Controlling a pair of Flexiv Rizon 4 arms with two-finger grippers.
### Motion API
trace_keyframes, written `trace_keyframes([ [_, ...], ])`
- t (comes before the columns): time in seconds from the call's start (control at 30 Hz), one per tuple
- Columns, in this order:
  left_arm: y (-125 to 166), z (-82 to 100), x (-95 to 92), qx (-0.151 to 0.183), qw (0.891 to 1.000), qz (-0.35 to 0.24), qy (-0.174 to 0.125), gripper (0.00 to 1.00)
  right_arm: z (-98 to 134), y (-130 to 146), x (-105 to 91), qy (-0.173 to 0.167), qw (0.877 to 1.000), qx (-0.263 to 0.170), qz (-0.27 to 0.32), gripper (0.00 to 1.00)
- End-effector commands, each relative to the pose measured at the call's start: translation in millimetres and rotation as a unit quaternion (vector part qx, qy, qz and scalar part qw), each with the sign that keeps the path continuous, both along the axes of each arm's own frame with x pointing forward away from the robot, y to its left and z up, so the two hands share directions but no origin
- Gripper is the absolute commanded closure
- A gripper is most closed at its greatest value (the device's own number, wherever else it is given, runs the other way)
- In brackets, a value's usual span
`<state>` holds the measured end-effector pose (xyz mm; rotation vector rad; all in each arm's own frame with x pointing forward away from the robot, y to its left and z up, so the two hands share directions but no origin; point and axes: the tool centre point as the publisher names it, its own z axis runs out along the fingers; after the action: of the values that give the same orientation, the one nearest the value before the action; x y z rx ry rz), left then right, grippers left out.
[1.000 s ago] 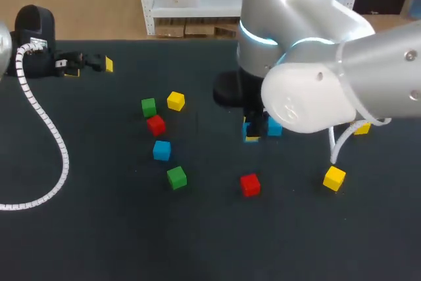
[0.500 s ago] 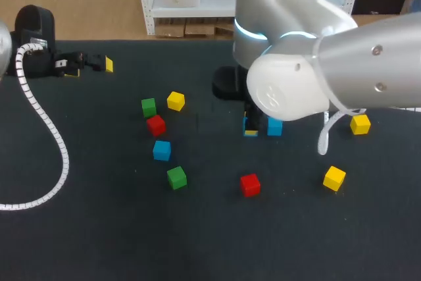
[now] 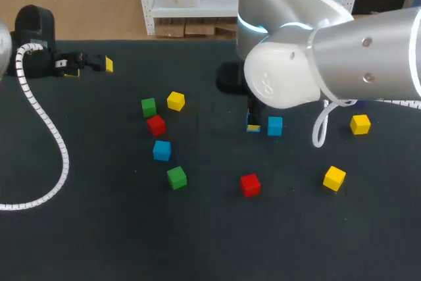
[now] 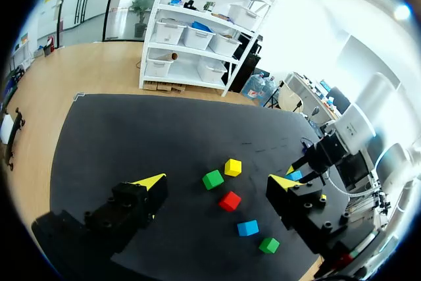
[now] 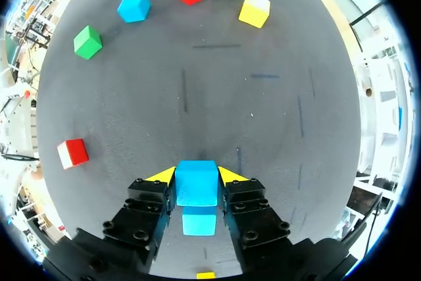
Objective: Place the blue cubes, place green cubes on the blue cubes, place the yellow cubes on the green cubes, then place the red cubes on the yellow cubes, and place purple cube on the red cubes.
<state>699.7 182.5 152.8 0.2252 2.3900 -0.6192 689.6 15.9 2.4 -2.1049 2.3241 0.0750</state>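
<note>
The blue cube (image 5: 197, 187) is clamped by the right hand (image 5: 197, 176) on opposite flat faces. It is judged light, rigid and smooth. The left hand (image 4: 217, 181) stands apart, empty.

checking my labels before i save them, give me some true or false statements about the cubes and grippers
1. The right gripper is shut on a blue cube. True.
2. The left gripper holds a yellow cube. False: it is open and empty.
3. Three yellow cubes lie on the table. True.
4. A green cube sits on top of a blue one. False: both green cubes rest on the table itself.
5. There is only one red cube. False: there are two red cubes.
</note>
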Motion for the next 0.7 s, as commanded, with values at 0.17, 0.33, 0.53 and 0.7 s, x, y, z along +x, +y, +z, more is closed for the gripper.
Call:
trace_keyframes([
  [0.17, 2.0, -1.8, 0.0, -0.004, 1.000, -0.003, -0.004, 0.00, -3.0, -6.9, 2.5, 0.005, 1.000, 0.000, -0.004, 0.98],
  [0.33, 2.0, -1.8, 0.0, -0.004, 1.000, -0.003, -0.004, 0.00, -5.2, -7.3, 1.6, 0.007, 1.000, -0.001, -0.004, 1.00],
  [0.53, 2.0, -1.8, 0.0, -0.004, 1.000, -0.003, -0.004, 0.00, -8.7, -8.2, 1.7, 0.010, 1.000, 0.001, -0.005, 1.00],
  [0.7, 2.0, -1.8, 0.0, -0.004, 1.000, -0.003, -0.004, 0.00, -10.5, -8.7, 2.5, 0.013, 1.000, 0.001, -0.008, 1.00],
])
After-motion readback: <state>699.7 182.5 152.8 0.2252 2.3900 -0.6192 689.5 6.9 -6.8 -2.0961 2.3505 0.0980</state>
